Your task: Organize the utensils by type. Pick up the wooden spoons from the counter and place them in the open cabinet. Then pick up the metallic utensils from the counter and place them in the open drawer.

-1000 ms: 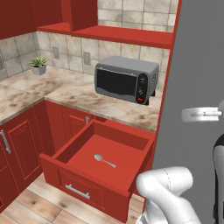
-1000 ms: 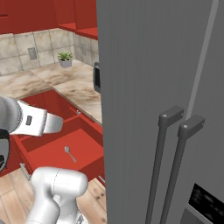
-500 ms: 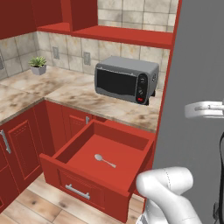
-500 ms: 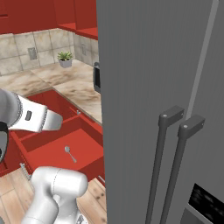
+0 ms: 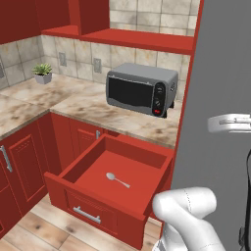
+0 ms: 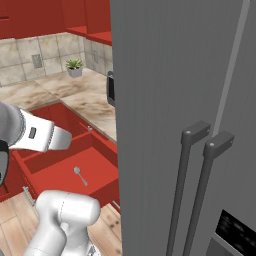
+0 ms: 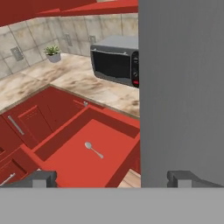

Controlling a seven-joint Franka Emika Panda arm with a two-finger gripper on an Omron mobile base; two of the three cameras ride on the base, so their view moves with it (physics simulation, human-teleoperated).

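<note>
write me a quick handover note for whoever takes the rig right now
Tool: open, nothing between the fingers, held above the open drawer.
Silver spoon: lying on the drawer floor, so that one is done.
Counter: carries a microwave and a potted plant; no utensils visible on the stretch in view.
Left: fork and wooden spoons aren't in these views; find them and check.

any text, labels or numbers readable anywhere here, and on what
None can be read.
Microwave: its control panel shows small buttons and a red spot, too small to read.
Fridge: a dark panel at its lower right carries pale marks, too blurred to read.
Robot arm: a small dark mark, not legible.
</note>
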